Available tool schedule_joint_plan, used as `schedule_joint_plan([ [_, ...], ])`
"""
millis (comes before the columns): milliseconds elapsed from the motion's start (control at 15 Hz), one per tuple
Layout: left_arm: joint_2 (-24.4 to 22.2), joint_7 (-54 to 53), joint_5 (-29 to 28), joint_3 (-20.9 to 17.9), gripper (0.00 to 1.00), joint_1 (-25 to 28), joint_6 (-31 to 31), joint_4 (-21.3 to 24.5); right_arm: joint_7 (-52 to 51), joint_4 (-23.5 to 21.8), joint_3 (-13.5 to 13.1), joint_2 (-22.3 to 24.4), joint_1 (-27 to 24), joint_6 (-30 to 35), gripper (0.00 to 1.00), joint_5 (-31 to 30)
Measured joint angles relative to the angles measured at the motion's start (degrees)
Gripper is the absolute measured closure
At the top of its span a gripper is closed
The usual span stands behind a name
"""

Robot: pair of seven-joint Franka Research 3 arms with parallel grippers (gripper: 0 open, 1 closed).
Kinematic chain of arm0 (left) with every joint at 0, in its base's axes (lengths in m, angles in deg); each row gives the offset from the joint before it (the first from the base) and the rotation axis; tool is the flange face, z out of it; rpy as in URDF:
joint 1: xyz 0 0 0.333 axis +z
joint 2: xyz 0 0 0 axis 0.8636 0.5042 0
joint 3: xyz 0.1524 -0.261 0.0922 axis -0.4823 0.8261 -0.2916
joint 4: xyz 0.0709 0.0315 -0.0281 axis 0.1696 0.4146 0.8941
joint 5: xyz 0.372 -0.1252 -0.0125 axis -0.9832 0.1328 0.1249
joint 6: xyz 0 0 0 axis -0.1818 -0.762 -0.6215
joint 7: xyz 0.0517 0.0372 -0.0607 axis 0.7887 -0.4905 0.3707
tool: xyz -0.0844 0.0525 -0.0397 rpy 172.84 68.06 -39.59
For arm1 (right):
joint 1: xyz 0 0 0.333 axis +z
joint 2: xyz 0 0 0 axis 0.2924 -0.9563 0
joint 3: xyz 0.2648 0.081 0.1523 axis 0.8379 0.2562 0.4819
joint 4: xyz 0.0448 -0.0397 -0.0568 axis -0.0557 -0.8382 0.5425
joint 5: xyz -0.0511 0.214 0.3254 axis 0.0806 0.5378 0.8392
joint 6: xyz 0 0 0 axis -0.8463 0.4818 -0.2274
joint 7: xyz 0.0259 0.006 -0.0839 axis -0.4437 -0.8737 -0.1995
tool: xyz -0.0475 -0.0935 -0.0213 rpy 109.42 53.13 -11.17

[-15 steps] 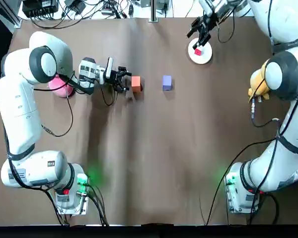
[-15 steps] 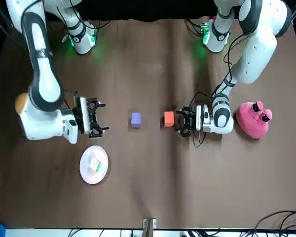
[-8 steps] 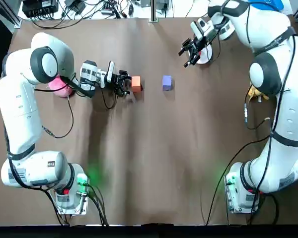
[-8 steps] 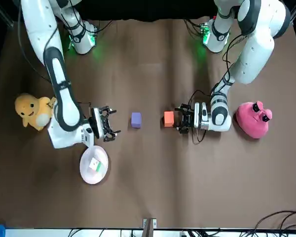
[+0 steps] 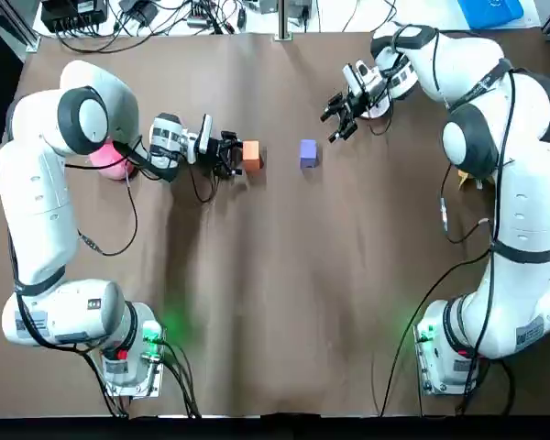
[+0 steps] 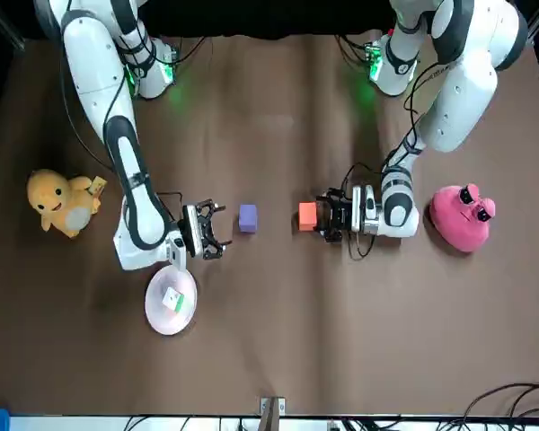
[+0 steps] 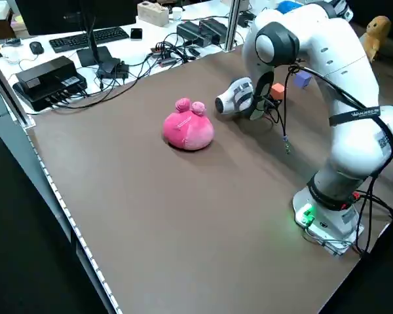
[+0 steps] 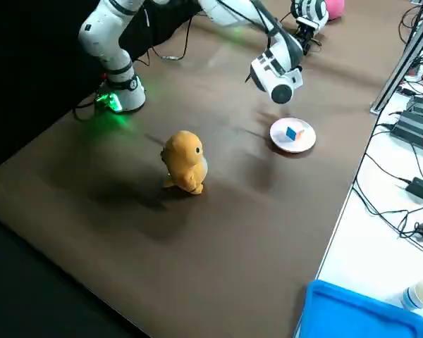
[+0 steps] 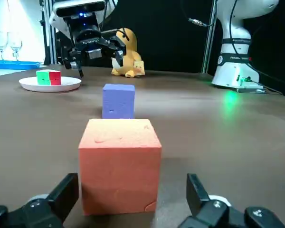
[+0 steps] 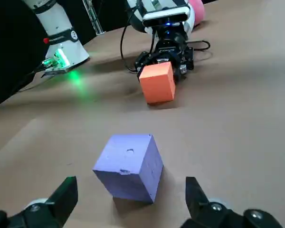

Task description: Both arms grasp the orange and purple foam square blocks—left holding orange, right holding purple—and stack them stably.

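Since a second ago my right gripper point(image 5: 335, 120) swung off the plate point(image 6: 184, 285) toward the purple block point(image 5: 308, 152), and my left gripper point(image 5: 231, 156) crept up on the orange block point(image 5: 250, 155). Both blocks sit apart, mid-width in the table's far half. All my fingers are spread wide, holding nothing. Purple sits cornerwise to me, so I'd square up before closing. Can't tell if orange is between my pads yet.

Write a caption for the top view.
Left end effector open at orange block; right end effector open near purple block.
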State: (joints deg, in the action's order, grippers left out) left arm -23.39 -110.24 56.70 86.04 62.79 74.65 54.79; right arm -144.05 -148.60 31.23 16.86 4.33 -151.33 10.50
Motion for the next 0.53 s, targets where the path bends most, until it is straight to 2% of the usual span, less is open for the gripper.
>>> schedule_joint_plan([
  [267,0.0,-0.08,2.84,0.05,0.0,-1.25,0.63,-0.07,-2.74,-0.14,0.06,-2.95,0.03,0.0,0.0,2.45],
  [533,0.0,-0.08,4.04,0.05,0.0,-2.18,1.41,-0.27,-3.22,-0.23,0.92,-3.5,0.31,0.11,0.0,2.78],
])
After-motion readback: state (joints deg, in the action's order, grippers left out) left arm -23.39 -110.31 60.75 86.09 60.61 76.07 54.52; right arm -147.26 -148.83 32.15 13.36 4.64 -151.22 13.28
